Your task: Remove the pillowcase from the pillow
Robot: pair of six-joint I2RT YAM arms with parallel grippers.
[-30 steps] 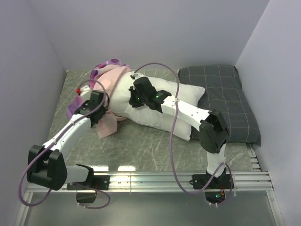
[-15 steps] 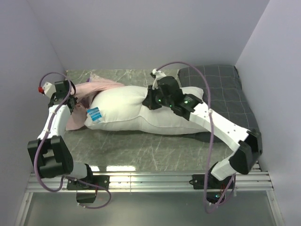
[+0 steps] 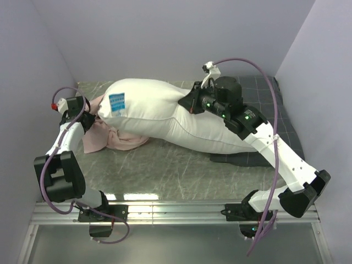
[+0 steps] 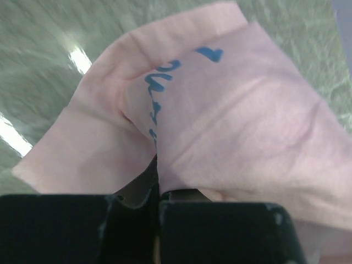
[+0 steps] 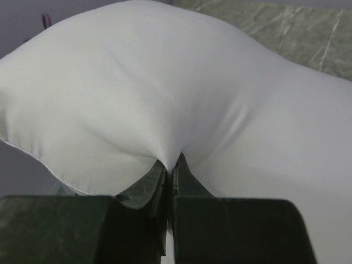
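Left pincer (image 4: 158,190): shut tight on a fold of the pillowcase (image 4: 220,126) — pale pink, blue script showing, draped out ahead of the tips and down onto the table (image 3: 165,170)

Right pincer (image 5: 169,165): shut on a small pinch of the pillow (image 5: 137,93), white cover puckered into the tips, plump bulk ahead of it and to both sides

From above: pillow bare, no pink over it anywhere in view (seemingly fully out of the case, judging by that). Case heaped just beyond the left pincer, partly tucked beneath the pillow's end with the blue label (image 3: 116,102). Pinned there or only overlapped, cannot tell

Risks, as judged:
- Thin hold at the right pincer, cover fabric only and no stuffing; likely to slip under the weight, dropping the pillow back onto the case
- Case tail under the labelled end; risk of snagging on any pull from the left pincer
- Other end resting on the dark grey pillow (image 3: 286,110) behind the right pincer; risk of shoving it about on a swing

Orientation: long axis of the pillow across the table, from just beside the left pincer to past the right one — labelled short end toward the left pincer and humped up, opposite end low by the right arm. Case crumpled, no clear axis
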